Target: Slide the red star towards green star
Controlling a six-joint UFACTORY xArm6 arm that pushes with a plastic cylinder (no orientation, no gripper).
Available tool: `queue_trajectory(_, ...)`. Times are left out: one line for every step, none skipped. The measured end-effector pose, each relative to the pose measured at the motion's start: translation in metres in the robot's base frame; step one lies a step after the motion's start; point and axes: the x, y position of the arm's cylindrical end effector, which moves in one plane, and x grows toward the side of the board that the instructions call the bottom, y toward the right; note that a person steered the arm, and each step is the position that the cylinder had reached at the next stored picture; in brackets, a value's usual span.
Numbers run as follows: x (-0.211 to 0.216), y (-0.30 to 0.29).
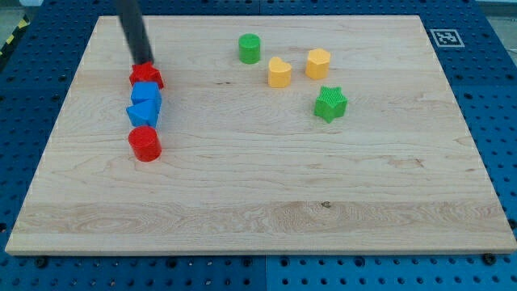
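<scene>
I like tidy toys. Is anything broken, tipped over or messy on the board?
Nothing stands out. All blocks sit flat and whole on the wooden board. My tip touches the red star block, far left of the green star block.

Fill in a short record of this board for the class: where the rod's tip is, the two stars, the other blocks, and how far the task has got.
tip: my tip at the red star's upper edge
red star: view's left, top of a column
green star: right of centre, apart from the red star
column below red star: two blue blocks, red cylinder
other blocks: green cylinder, two yellow blocks
progress: stars far apart
</scene>
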Motion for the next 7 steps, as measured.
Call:
queue_trajectory(0.021, -0.021)
queue_trajectory(0.044, -0.005)
queue_trajectory(0.053, 0.012)
queue_trajectory(0.052, 0.012)
queue_trajectory(0.052, 0.015)
queue_trajectory(0.050, 0.033)
queue_trajectory(0.043, 0.047)
